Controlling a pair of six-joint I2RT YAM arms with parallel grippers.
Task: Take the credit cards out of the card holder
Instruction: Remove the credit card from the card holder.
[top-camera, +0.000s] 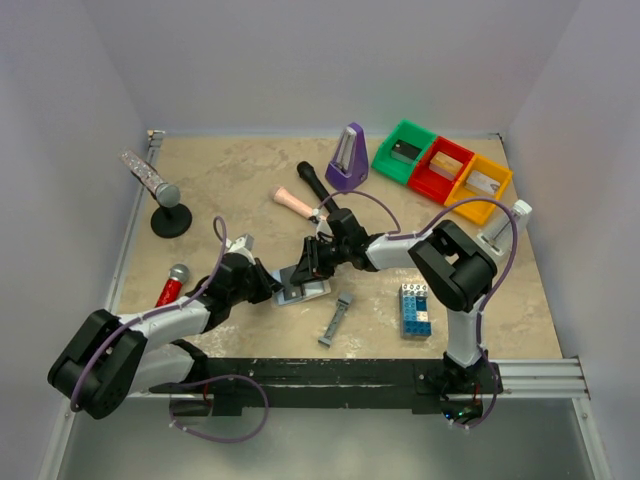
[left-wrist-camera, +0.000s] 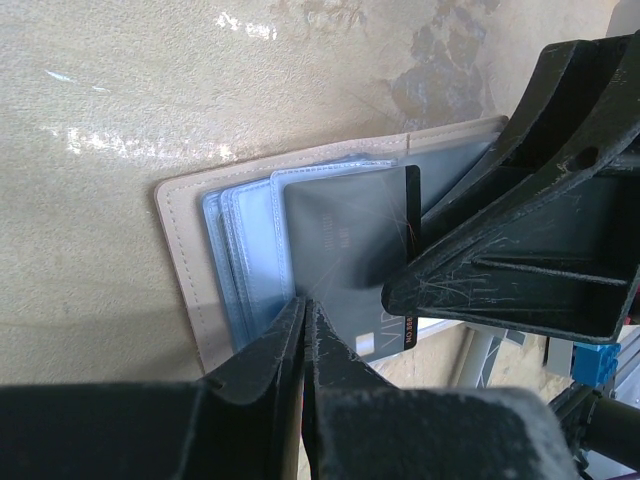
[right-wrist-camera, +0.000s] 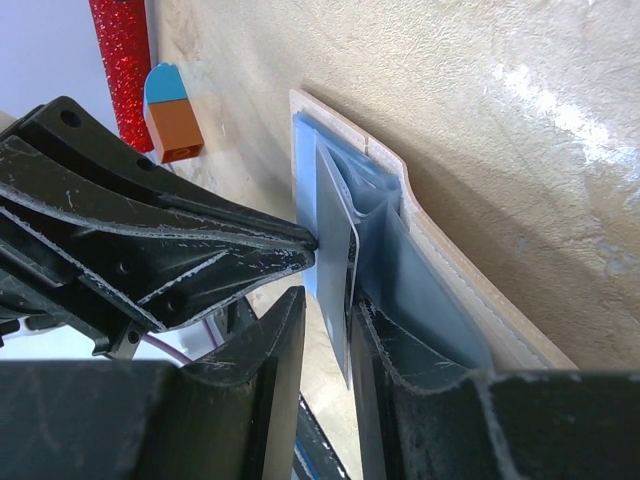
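Two claws of mine meet at the card holder (top-camera: 303, 291), which lies open and flat on the table (top-camera: 230, 180). My left claw (left-wrist-camera: 303, 306) is closed, fingers pressed together with only a hairline between them, and its tips rest on the holder's left side, at the edge of the pale blue pockets (left-wrist-camera: 245, 250). My right claw (right-wrist-camera: 328, 305) comes in from the holder's right side, narrowed to a slim gap around one dark card (left-wrist-camera: 345, 235), which stands tilted up from those pockets with its lower end still among them. A grey bar (top-camera: 337, 320) lies near the holder's right corner, and a brick stack (top-camera: 415, 308) stands farther right of the holder.
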